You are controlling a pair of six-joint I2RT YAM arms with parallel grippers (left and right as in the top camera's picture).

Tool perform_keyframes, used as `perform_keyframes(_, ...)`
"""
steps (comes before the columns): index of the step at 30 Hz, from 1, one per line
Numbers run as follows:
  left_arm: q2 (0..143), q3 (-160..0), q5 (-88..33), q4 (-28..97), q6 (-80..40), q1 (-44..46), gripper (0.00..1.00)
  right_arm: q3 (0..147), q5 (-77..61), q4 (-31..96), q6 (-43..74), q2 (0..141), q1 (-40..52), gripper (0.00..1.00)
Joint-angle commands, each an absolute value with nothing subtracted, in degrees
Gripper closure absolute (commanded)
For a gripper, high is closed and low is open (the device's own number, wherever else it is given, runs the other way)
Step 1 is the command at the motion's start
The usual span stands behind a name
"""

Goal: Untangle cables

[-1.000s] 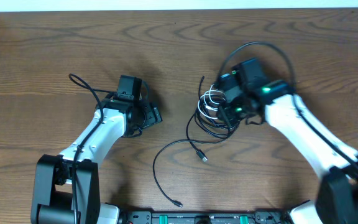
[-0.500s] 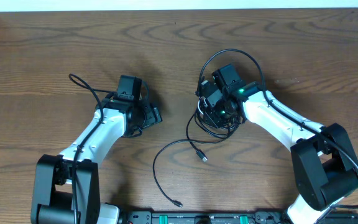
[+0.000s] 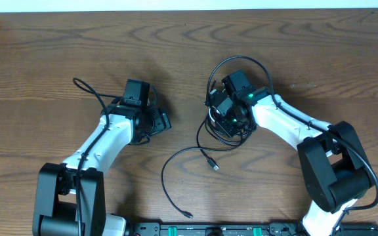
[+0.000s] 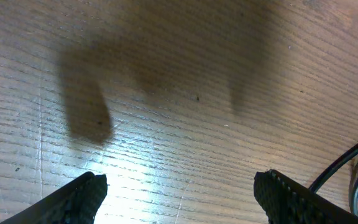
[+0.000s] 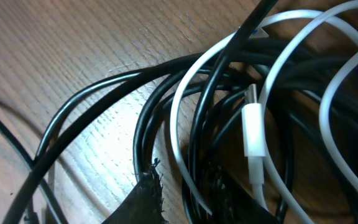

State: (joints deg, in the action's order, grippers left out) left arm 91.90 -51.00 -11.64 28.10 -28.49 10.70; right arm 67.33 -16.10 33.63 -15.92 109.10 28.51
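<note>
Cables [image 3: 227, 123] lie mostly knotted in one clump right of centre on the surface [image 3: 58, 52], black loops wound with a white strand [image 5: 248, 127]. Only two black cord [image 3: 163, 176] ends trail free toward the near edge. The right fingers [image 5: 143, 198] push into the clump; whether they grip a strand I cannot tell. The left fingers [image 4: 84, 193] stand wide apart over bare wood, holding nothing. By my judgement, most of the separating is not yet done.
</note>
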Motion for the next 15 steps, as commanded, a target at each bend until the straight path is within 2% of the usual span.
perform_keyframes(1,92.2,-50.8,-10.9,28.3,-28.4,10.5,0.18,67.3,-14.9,33.1,-17.0,109.3,28.7,0.91)
perform_keyframes(4,92.2,-50.8,-10.9,28.3,-28.4,10.5,0.18,67.5,-14.9,33.0,-16.3,109.3,28.4,0.99)
perform_keyframes(15,92.2,-50.8,-10.9,28.2,-28.4,10.5,0.18,69.1,-19.0,35.1,-10.6,100.2,28.1,0.99)
